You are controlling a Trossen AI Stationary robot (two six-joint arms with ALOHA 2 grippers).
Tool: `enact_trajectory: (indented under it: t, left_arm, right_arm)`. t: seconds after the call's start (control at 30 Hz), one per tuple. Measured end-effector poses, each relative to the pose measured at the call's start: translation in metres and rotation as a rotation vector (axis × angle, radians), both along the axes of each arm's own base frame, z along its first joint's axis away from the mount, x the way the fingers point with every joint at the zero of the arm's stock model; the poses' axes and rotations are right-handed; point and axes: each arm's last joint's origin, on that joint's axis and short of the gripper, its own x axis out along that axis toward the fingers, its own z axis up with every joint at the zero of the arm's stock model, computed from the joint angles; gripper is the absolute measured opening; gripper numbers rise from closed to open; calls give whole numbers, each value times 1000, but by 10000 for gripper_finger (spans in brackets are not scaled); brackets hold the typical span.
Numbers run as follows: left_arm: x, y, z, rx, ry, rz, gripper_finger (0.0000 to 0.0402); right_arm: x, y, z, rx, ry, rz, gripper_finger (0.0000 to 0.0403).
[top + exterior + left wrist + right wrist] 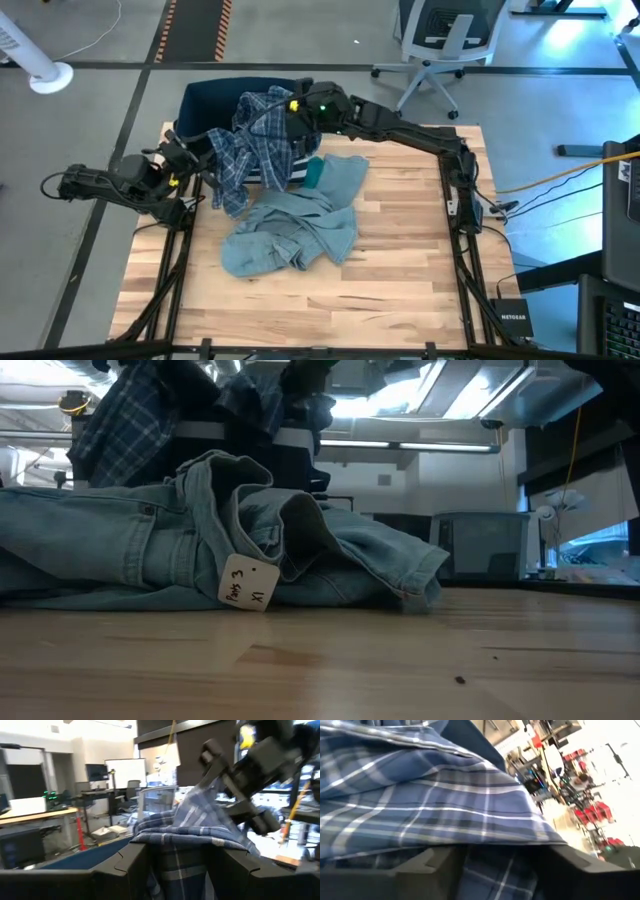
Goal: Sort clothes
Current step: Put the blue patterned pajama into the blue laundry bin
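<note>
Left gripper (190,150) pinches one edge of the plaid shirt (255,140), which hangs over the near rim of the dark blue bin (205,100). Right gripper (292,115) is at the shirt's other side, fabric between its fingers; a firm hold cannot be told. Risk: cloth slipping out, or snagging the bin's rim. Left arm reaches in high beside the bin; right arm stretches across to it. Light grey-blue garment (290,235) lies on the table in front of the bin.

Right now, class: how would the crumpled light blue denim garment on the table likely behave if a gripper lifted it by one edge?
The denim garment lies in soft folds, so it would probably droop rather than hold shape. Its thick seams suggest moderate weight. The paper tag would likely dangle.
</note>
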Motion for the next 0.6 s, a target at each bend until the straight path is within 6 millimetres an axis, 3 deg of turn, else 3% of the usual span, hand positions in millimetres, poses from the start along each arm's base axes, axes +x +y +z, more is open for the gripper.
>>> enact_trajectory:
  t: [0.17, 0.33, 0.5, 0.6]
  left_arm:
    - [-1, 1, -1, -14, 11, 60, 169]
    - [-1, 1, -1, -16, 13, 63, 169]
    - [-1, 1, -1, -22, -2, 59, 169]
    - [1, 0, -1, -22, -15, 6, 169]
  right_arm:
    - [-18, 3, 14, -3, 26, -44, 280]
    - [-20, 7, 9, 58, 79, 57, 290]
    - [-9, 9, 31, -7, -167, 112, 291]
    - [-1, 8, 33, -18, -262, 142, 291]
